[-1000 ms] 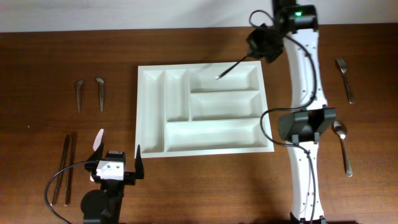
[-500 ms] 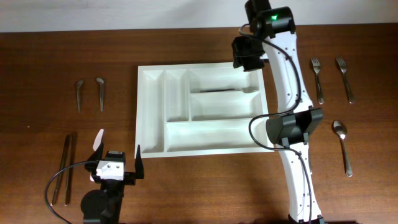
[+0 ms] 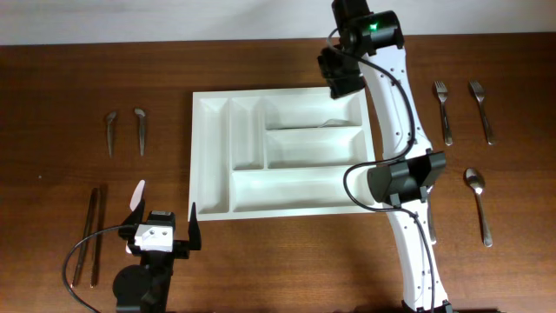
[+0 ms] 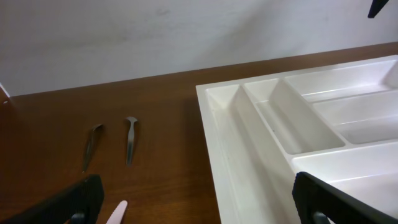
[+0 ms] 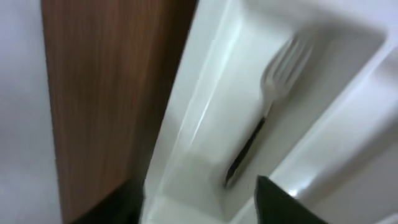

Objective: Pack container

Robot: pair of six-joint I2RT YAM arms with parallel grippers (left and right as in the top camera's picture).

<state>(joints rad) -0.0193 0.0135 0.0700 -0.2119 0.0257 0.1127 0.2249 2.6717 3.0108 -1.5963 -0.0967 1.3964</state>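
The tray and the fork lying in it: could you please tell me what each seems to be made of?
Tray: apparently moulded white plastic, smooth and faintly glossy, judging by soft highlights on its rounded walls. Fork: tines look like bright polished metal; the handle appears dark, perhaps plastic or shadowed, as the wrist view is blurred.

Tray (image 3: 213, 165): plain white.
Table (image 3: 69, 69): dark brown, wood grain.
Fork (image 5: 277, 74): silver tines, black handle.
Spoon (image 3: 473, 179): silver.
Right arm (image 3: 404, 104): white, black joints, green lamp (image 3: 375, 26).
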